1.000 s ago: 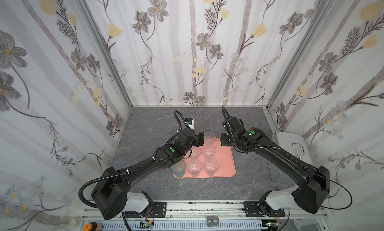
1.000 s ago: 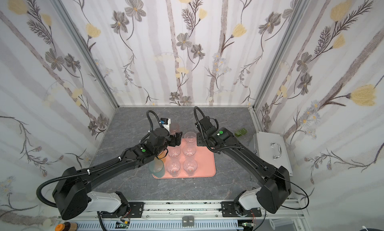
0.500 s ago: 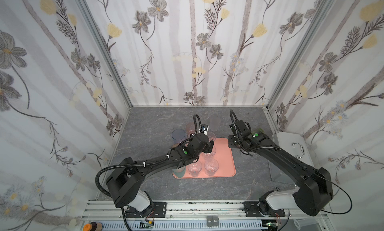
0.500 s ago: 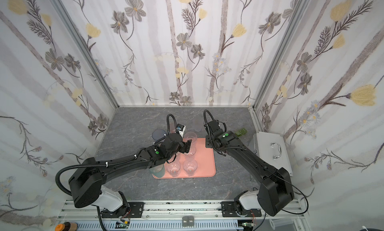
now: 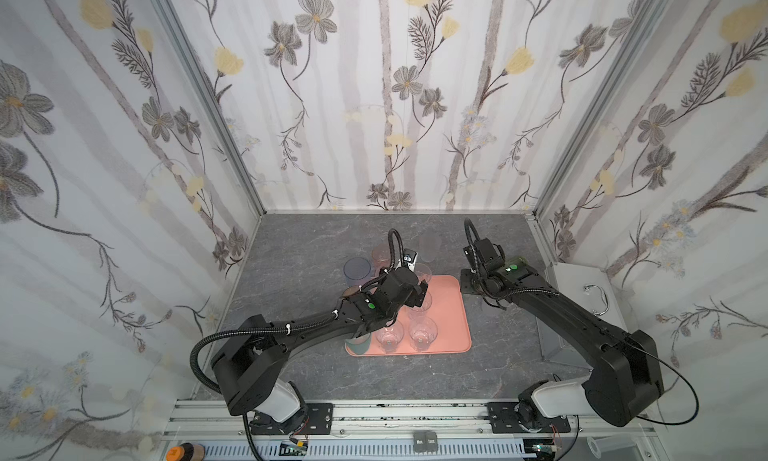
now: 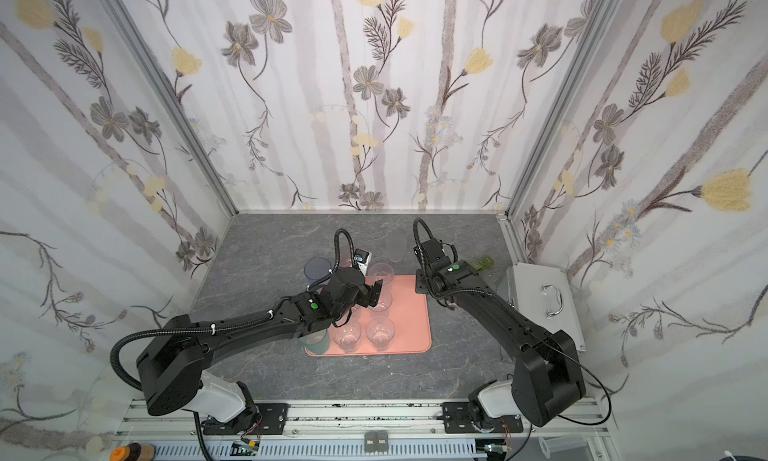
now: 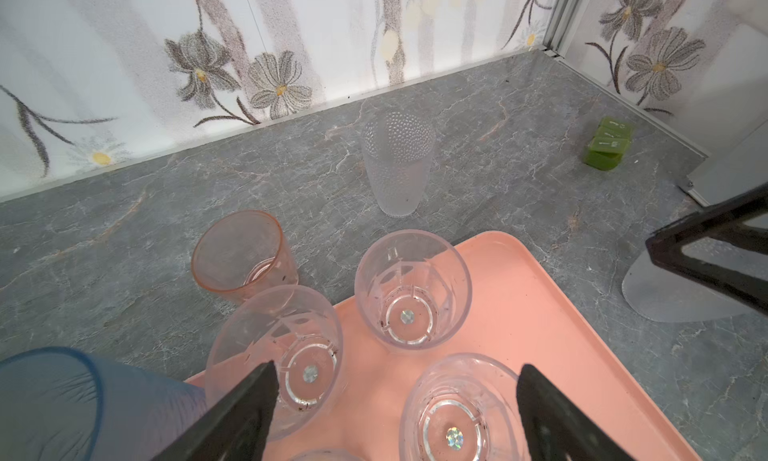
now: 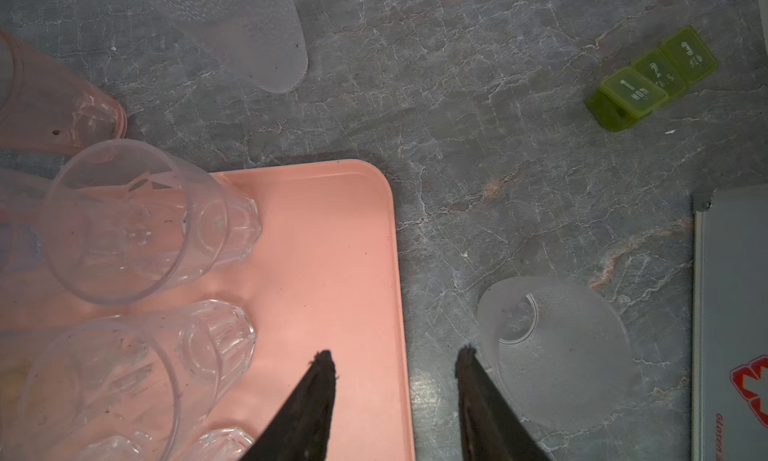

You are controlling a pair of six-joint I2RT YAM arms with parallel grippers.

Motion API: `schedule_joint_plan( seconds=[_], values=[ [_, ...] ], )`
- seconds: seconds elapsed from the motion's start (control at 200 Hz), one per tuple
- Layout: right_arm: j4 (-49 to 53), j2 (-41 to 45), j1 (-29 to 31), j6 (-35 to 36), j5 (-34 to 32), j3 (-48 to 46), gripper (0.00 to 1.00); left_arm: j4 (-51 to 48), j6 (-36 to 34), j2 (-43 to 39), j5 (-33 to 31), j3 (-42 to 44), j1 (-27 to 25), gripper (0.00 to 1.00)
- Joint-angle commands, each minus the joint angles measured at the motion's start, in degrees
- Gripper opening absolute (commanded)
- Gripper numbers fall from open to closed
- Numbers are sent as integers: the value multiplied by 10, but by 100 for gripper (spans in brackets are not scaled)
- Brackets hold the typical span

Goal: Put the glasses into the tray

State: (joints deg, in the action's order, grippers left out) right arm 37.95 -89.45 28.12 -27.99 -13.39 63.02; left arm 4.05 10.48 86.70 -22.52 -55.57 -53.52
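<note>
The salmon-pink tray (image 5: 451,313) (image 6: 413,319) holds several clear glasses (image 7: 411,288) (image 8: 137,222), plus a teal one (image 5: 357,343) at its front left corner. My left gripper (image 7: 397,371) (image 5: 419,295) hangs open above the clear glasses and holds nothing. My right gripper (image 8: 397,353) (image 6: 424,286) is open over the tray's right rim, empty. A frosted glass (image 8: 557,355) stands on the table just outside one finger. On the table behind the tray stand a pink glass (image 7: 243,255), a blue glass (image 5: 357,270) and a tall dotted frosted glass (image 7: 397,164).
A green pill box (image 8: 652,79) (image 7: 609,145) lies on the grey table at the back right. A grey metal box with a handle (image 6: 540,301) stands along the right wall. Patterned walls close in the table on three sides.
My left gripper has moved right, from the tray's back left corner to above the clear glasses. My right gripper has drawn right, off the tray to its rim.
</note>
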Motion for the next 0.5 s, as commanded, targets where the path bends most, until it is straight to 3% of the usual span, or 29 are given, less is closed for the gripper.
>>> schedule_joint_plan(
  seconds=[0.0, 0.285, 0.495],
  values=[
    [-33, -7, -1, -3, 9, -1, 48, 12, -4, -7, -16, 4, 1, 92],
    [-56, -16, -5, -7, 16, 20, 48, 13, -1, -10, -20, 12, 1, 92],
    [-96, -95, -30, -9, 41, 89, 48, 14, 3, 5, -5, 7, 1, 92]
  ],
)
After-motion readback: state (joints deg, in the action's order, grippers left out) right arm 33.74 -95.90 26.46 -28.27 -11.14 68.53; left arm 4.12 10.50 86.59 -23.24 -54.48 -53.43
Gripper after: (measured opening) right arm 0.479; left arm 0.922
